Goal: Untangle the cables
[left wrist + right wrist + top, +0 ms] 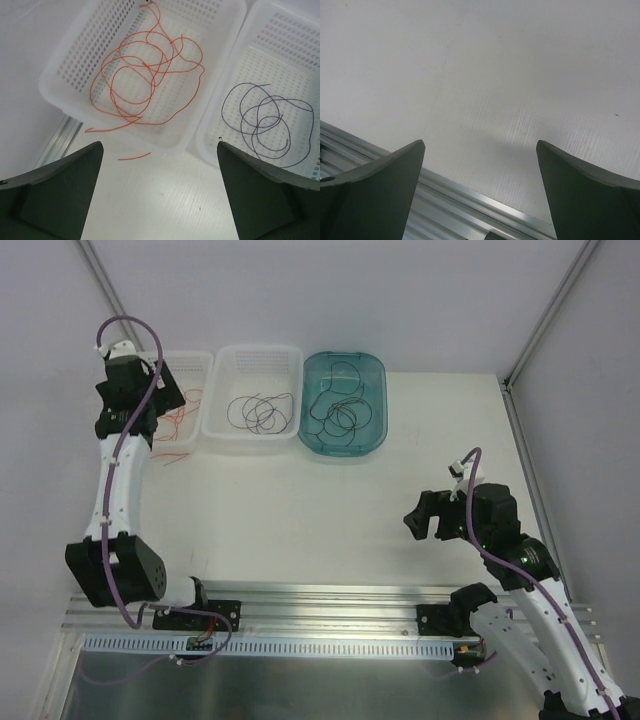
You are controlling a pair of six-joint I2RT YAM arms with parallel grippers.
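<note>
**A:** What is the left wrist camera giving us that the overhead one is not?

**B:** It is showing the red-orange cables (145,75) up close. They are lying in loose, overlapping loops in the left white basket (75,55), with one end trailing over the near rim onto the surface (165,200). A short red strand (135,156) is lying by itself just in front. The left gripper (160,143) is hovering above that rim, jaws standing wide apart and holding nothing.

**A:** And the overhead view?

**B:** It alone is taking in the teal tub (375,375) at the right of the row, where black cables (340,410) are curling. Both views are showing the dark cables (265,122) sitting in the middle basket (295,35).

**A:** The right side?

**B:** The right gripper (480,141) is hanging with jaws spread over bare surface beside a metal rail (445,200), gripping nothing.
</note>
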